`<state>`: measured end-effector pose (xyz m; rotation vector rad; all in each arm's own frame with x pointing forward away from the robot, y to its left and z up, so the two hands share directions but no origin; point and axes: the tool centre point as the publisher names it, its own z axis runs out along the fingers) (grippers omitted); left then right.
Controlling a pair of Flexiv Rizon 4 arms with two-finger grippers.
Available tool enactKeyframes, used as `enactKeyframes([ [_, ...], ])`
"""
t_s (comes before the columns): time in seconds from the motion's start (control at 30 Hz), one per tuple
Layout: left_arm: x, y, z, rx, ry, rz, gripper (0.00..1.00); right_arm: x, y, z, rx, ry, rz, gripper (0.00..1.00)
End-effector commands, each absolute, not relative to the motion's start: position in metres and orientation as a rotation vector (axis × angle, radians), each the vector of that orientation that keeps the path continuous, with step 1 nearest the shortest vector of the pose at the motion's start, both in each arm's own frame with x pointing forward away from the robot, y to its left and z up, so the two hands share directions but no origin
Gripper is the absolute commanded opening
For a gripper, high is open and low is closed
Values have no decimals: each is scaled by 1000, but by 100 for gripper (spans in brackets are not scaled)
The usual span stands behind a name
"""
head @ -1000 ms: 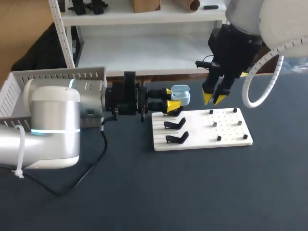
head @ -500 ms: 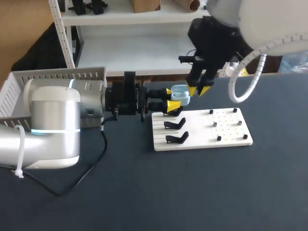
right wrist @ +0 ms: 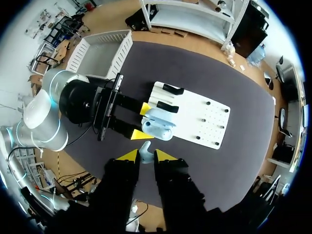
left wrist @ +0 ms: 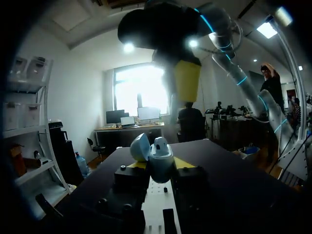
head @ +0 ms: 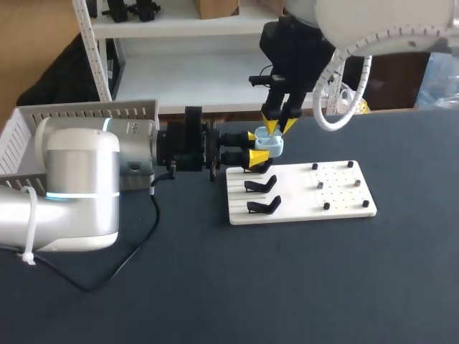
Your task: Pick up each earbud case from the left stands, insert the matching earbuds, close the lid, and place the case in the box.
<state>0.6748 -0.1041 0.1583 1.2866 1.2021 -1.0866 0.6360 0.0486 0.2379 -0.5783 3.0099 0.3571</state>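
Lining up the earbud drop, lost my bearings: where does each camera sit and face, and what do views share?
Head: above and behind, looking down on the table; both arms show.
Left wrist: on the left arm, looking level along the left end effector, which grips the case.
Right wrist: on the right arm, looking straight down past the right end effector and its earbud.
Shared: all three show the case; the left wrist sees the right end effector above it.

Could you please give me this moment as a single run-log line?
left gripper: shut on open earbud case | right gripper: shut on earbud, just above case | stage: earbud not yet inserted
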Motion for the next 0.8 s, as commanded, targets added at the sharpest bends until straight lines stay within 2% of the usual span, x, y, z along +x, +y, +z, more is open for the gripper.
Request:
enactKeyframes([
  [0.03,674,-104,157,1281,1201,-1082,0,642,52,238,-580,3045,340,0],
  [0.8,674,-104,157,1281,1201,-1082,0,647,63,230,-572,3098,314,0],
])
